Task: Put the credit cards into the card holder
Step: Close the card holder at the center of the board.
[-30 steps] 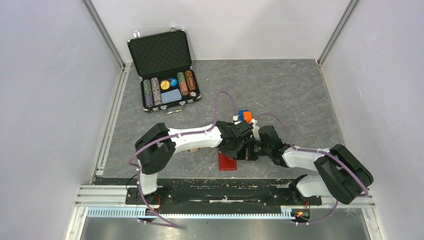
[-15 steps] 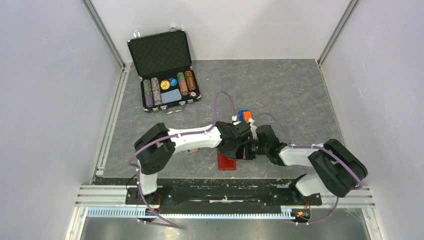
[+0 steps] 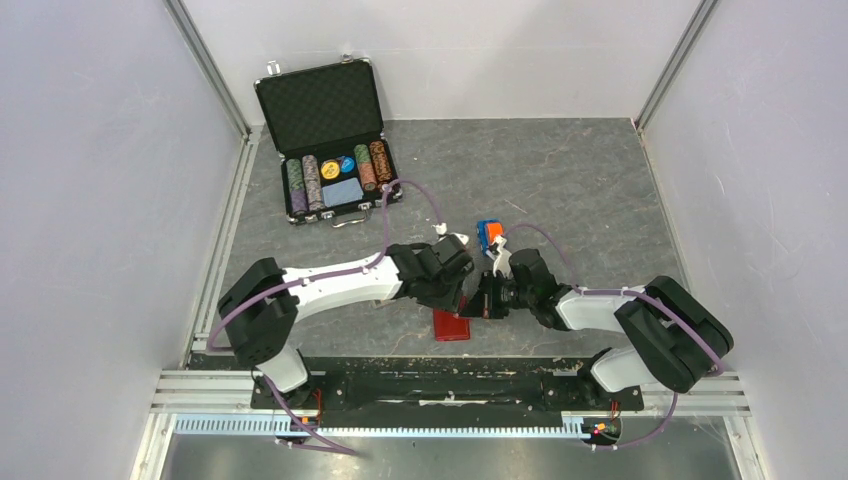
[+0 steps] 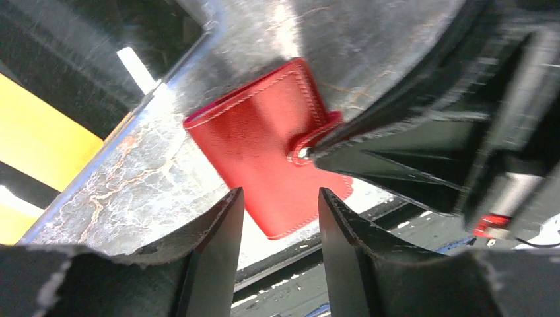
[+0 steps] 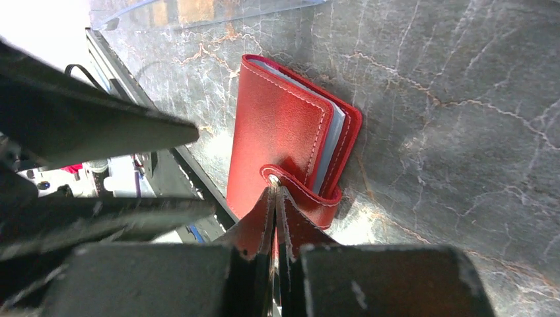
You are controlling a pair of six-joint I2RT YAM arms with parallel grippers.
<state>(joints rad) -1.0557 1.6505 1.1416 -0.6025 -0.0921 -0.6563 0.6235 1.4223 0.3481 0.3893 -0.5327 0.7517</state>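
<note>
Credit cards (image 5: 191, 8): only orange-gold patches showed, at the top edge of the right wrist view, behind a clear plastic lip. Took the red wallet for the card holder (image 5: 119, 14), that lip for a clear box's edge. Too little was in frame to tell compartments or a card count.

Just below it in the same view lay the red wallet (image 5: 277, 125), flat on the table (image 3: 600, 180). Pale plastic sleeve edges showed along its right side. The snap tab (image 5: 305, 191) wrapped round its lower end. The wallet's long axis ran up-down in that view, roughly in line with the right fingers.

Right gripper (image 5: 274, 191): fingers pressed together, tips against the stud of the snap tab. Could not tell whether they nipped the tab or only touched it.

Left gripper (image 4: 279, 198): fingers apart, nothing between them. The wallet lay beyond the gap, toward the upper middle of the left wrist view. No contact seen.

Top view: the wallet sat at lower centre. The right gripper reached it from the right. The left gripper hung just up-left of it.

Judgement: the right arm was the nearer, already on the wallet. The left was beside it and free. The next move likely turned on freeing the tab, so the wallet could be opened and the cards put into it.

Further out, a small orange-and-blue object (image 3: 488, 234), unidentified, sat just above the grippers. An open black chip case (image 3: 318, 105) stood in the upper left, well apart.
</note>
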